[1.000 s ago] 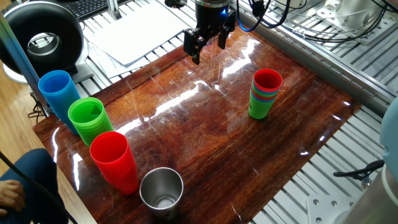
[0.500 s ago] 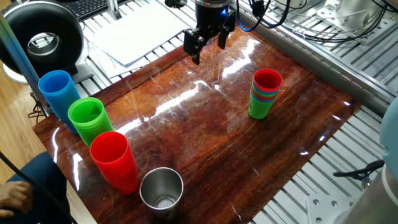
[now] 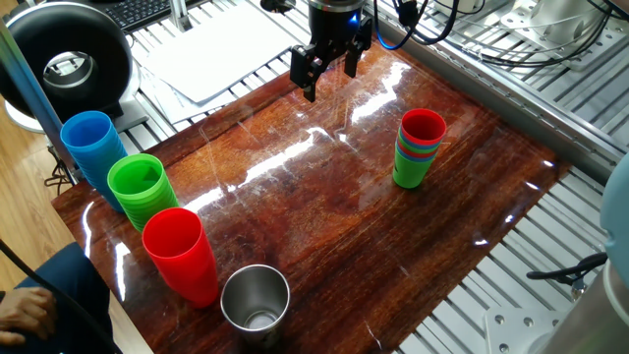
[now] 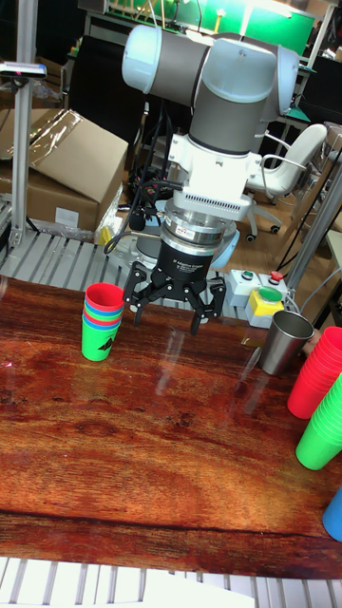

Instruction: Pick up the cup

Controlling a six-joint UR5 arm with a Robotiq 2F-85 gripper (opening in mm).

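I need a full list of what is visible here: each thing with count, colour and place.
red cup: one, red, atop small stack, right
cups under it: number unclear, blue, green and red, nested
blue tumbler: at least one, blue, left edge
green tumblers: stack, green, left edge
red tumbler: at least one, red, left front
steel cup: one, silver, front edge
table: one, brown, centre
paper: one, white, behind table
gripper: one, black, fingers open, above far edge
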